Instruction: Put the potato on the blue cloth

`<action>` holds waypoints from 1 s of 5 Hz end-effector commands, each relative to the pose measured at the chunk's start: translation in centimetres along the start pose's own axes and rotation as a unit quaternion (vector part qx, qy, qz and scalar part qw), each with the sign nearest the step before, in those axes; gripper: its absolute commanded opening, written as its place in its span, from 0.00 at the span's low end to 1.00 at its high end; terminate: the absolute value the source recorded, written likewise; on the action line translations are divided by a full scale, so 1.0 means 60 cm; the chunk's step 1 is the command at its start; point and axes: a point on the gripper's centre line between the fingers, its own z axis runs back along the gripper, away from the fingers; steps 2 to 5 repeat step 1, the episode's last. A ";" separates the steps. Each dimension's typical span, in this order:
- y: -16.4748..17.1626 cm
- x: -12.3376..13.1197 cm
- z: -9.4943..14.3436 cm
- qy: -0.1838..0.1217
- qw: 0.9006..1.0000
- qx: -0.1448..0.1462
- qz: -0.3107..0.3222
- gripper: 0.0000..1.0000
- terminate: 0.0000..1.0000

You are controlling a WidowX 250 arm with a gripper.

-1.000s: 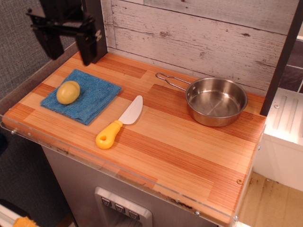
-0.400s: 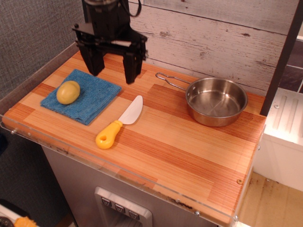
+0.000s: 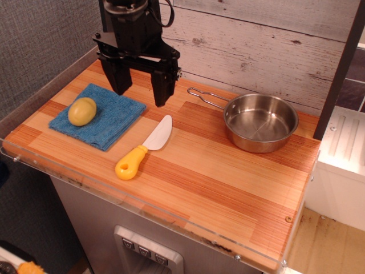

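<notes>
Smooth pale-yellow oval potato [image 3: 82,111] rested on folded blue terry cloth [image 3: 108,117], yellow-handled white knife [image 3: 144,148] and steel pan [image 3: 260,122] nearby, black gripper [image 3: 140,91] spread empty above.

Gripper [image 3: 140,91] was all matte black: boxy body, two thick blocky fingers [image 3: 161,87] tapering downward. Pale strip across the crossbar between them. Black cable looped out at 1 o'clock.
</notes>
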 end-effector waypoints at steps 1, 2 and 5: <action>0.006 0.003 0.018 -0.023 1.000 0.004 0.000 1.00 1.00; 0.006 0.003 0.018 -0.023 1.000 0.004 0.000 1.00 1.00; 0.006 0.003 0.018 -0.023 1.000 0.004 0.000 1.00 1.00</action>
